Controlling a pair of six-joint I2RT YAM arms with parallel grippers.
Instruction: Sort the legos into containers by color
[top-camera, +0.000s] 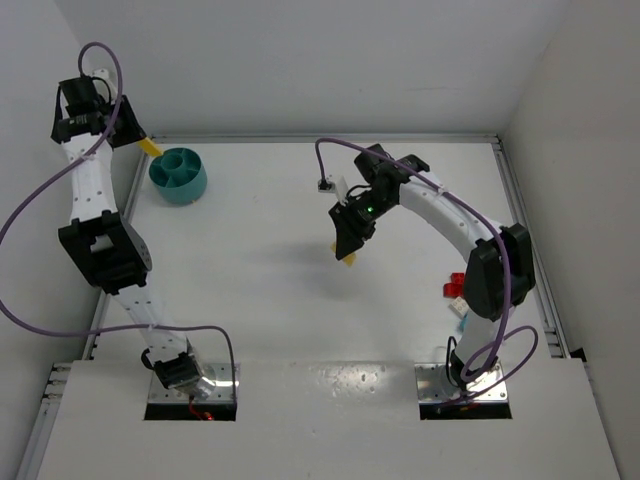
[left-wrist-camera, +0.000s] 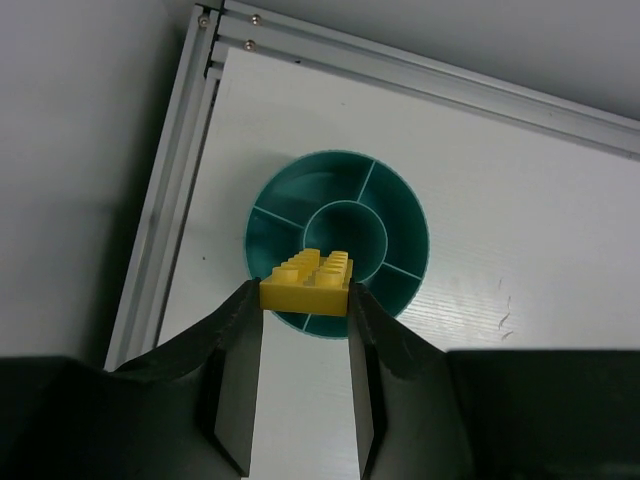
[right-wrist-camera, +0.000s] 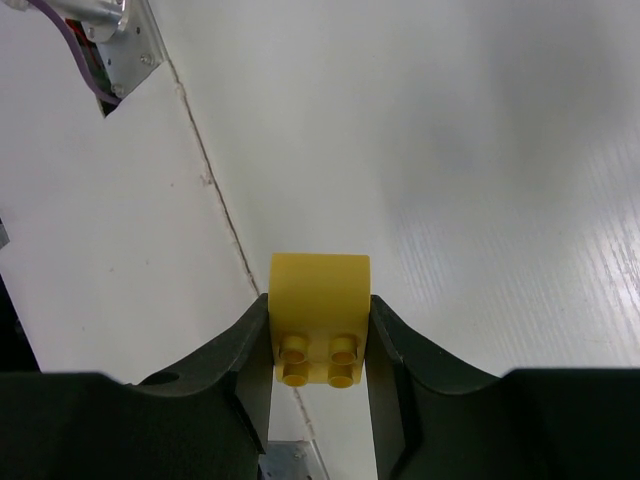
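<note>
The white table (top-camera: 300, 300) carries both arms. The left arm (top-camera: 95, 190) reaches to the far corner at ten o'clock, and the right arm (top-camera: 450, 215) bends in toward the middle. The teal bowl (top-camera: 178, 174) sits at ten o'clock on the table, its divided compartments showing nothing inside. The left gripper (left-wrist-camera: 305, 300) is clamped on a flat yellow brick (left-wrist-camera: 306, 282) above the bowl's six-o'clock rim in the wrist view. The right gripper (right-wrist-camera: 320, 330) pinches a rounded yellow brick (right-wrist-camera: 320, 300) over bare table. Red legos (top-camera: 453, 287), perhaps two, lie at four o'clock, partly hidden by the right arm.
</note>
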